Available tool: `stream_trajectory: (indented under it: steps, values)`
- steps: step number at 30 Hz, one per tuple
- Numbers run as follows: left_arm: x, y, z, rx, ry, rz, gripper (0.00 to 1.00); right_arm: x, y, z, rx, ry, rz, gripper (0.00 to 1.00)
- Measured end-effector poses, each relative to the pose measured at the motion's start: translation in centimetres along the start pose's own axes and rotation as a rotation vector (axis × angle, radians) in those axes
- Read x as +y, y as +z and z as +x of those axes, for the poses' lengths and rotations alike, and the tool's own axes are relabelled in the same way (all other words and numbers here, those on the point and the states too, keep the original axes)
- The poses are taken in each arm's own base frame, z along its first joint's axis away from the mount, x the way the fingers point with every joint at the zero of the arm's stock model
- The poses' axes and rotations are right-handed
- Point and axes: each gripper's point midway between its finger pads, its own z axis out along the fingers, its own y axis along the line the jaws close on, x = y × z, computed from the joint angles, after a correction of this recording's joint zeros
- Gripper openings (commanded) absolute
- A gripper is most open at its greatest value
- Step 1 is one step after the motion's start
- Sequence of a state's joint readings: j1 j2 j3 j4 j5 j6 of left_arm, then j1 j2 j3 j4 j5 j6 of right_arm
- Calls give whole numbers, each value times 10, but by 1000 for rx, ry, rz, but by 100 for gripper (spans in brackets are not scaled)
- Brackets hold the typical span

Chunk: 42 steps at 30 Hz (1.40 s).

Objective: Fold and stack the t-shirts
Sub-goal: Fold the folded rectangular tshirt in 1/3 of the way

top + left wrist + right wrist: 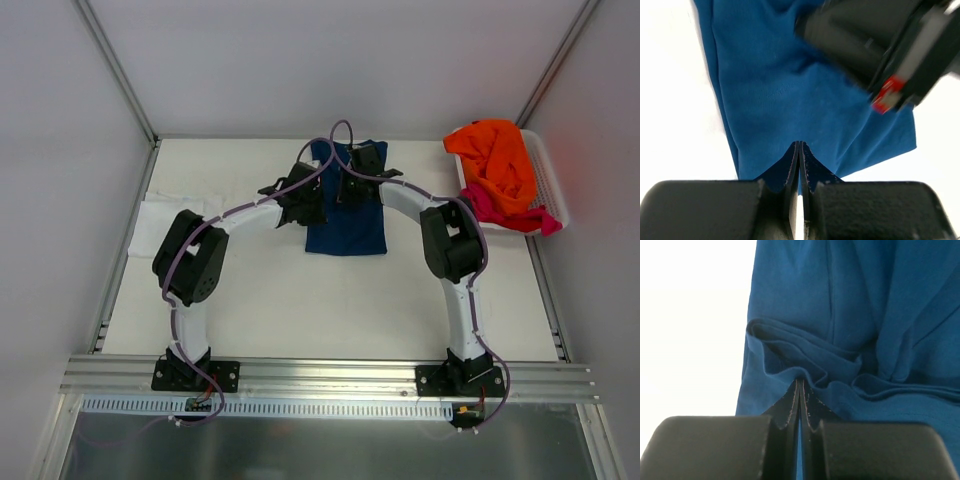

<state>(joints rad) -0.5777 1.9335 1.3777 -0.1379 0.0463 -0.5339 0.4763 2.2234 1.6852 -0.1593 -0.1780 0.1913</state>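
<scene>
The navy blue t-shirt point(348, 232) lies as a long folded strip at the middle back of the table point(300, 300). My left gripper point(312, 208) is shut over its left side, and nothing shows between its fingertips point(800, 146), which hang above the blue cloth point(775, 90). My right gripper point(352, 185) is shut further back on the strip. Its tips point(799, 382) press against a bunched fold point(805, 357); I cannot tell if any cloth is pinched. A white t-shirt point(152, 225) lies flat at the left. An orange t-shirt point(495, 160) and a magenta-pink one point(500, 210) sit at the right.
A white slatted basket point(552, 185) at the back right holds the orange and pink shirts. The right gripper's black body point(875, 45) is close in front of the left wrist camera. Walls enclose the table on the left, back and right.
</scene>
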Motion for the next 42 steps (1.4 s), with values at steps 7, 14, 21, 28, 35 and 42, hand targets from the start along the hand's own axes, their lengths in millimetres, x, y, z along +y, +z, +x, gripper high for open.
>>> stream_trajectory:
  steps: [7, 14, 21, 28, 35, 42]
  values:
    - [3, 9, 32, 55, -27, -7, 0, -12, -2, -10, -17, -13, 64, 1]
    - [17, 16, 65, 118, -46, -26, 0, -25, 6, -7, 4, -21, 114, 1]
    - [19, 11, 71, 87, -81, -4, 0, -29, 7, -11, 16, -26, 134, 0]
    - [25, -2, 86, 84, -96, -3, 0, -33, 11, -15, 32, -21, 146, 1]
    - [24, -6, 95, 58, -97, -5, 0, -35, 13, -17, 44, -19, 152, 1]
    - [23, -12, 101, 62, -99, -4, 0, -43, 17, -35, 27, -28, 173, 8]
